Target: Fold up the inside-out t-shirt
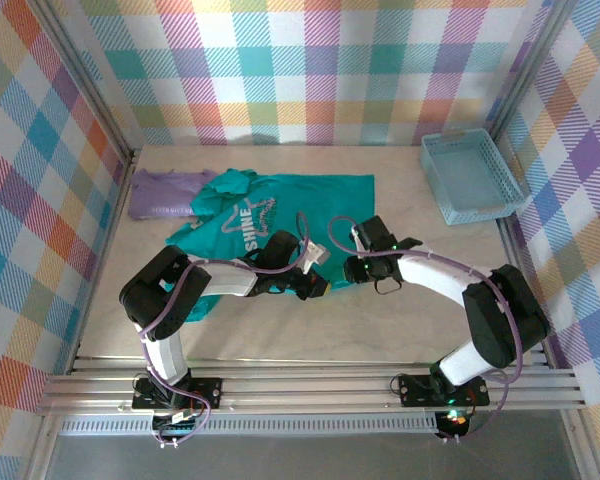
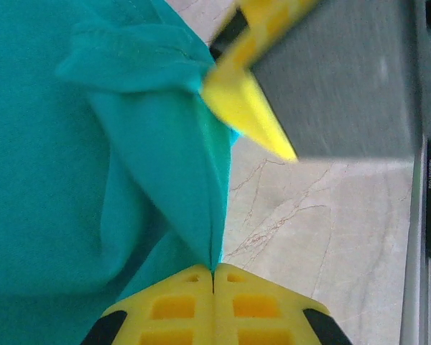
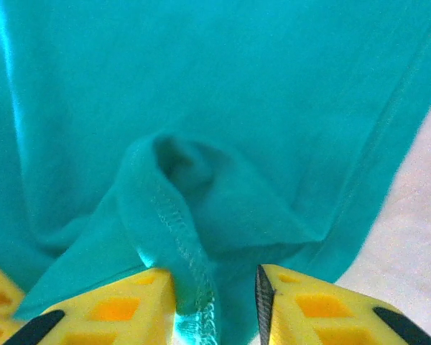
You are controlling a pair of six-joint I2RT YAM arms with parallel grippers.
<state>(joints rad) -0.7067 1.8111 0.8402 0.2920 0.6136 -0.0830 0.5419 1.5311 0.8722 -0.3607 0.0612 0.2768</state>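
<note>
Teal inside-out t-shirt [image 1: 280, 205] lies rumpled left of the blue basket [image 1: 472, 175], near edge clamped tight in the left gripper [image 2: 214, 277]; right gripper [image 3: 215, 287], jaws apart w/ a hem fold btwn them, could snag one layer & skew the fold.

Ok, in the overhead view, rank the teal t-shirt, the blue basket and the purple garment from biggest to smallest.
1. t-shirt, clearly the largest.
2. basket.
3. purple garment, smallest as seen, though the t-shirt seems to overlap one edge, so its full size is unsure.
</note>
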